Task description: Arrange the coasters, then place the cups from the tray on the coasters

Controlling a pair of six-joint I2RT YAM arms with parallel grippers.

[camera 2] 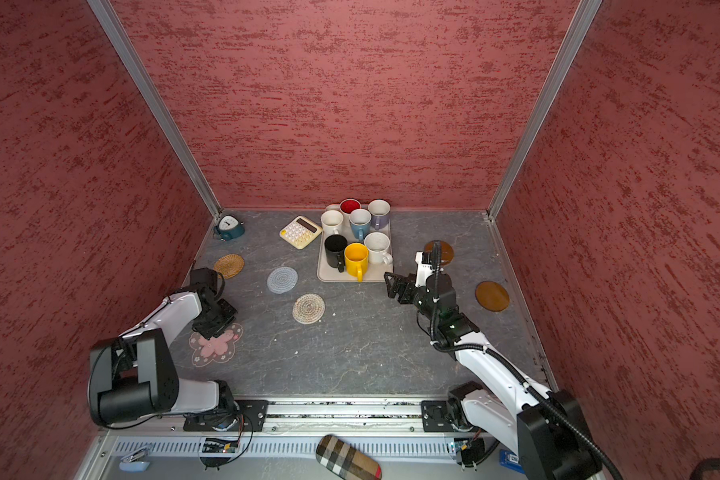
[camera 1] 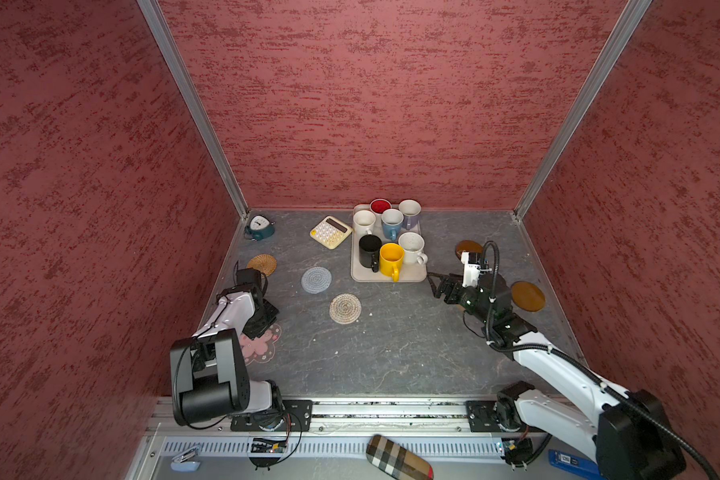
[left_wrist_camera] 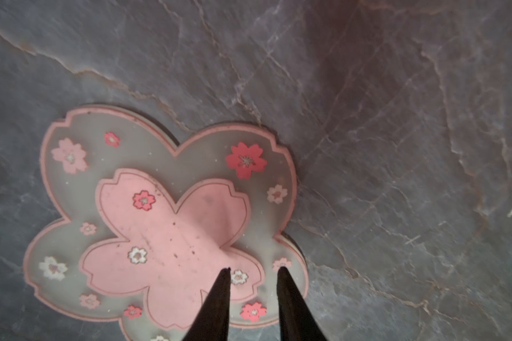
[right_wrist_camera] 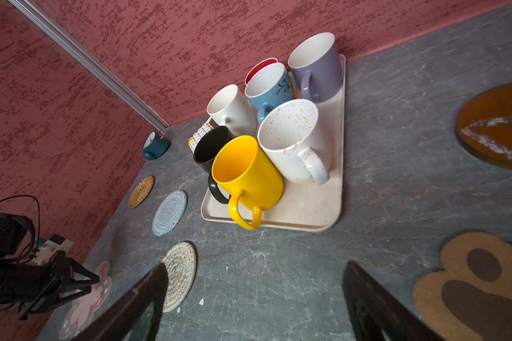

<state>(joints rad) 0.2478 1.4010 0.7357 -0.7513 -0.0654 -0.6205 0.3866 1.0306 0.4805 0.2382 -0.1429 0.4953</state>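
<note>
No text can be read anywhere. The calculator (camera 1: 330, 232) keys and alarm clock (camera 1: 260, 226) dial are too small.

Cups (camera 1: 391, 257) on tray (camera 1: 412, 275); calculator (camera 1: 330, 232) just left of tray.

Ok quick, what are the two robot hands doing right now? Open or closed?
Left gripper: jaws close together, tips at the pink flower coaster; a grip cannot be told.
Right gripper: open, holding nothing.
</note>
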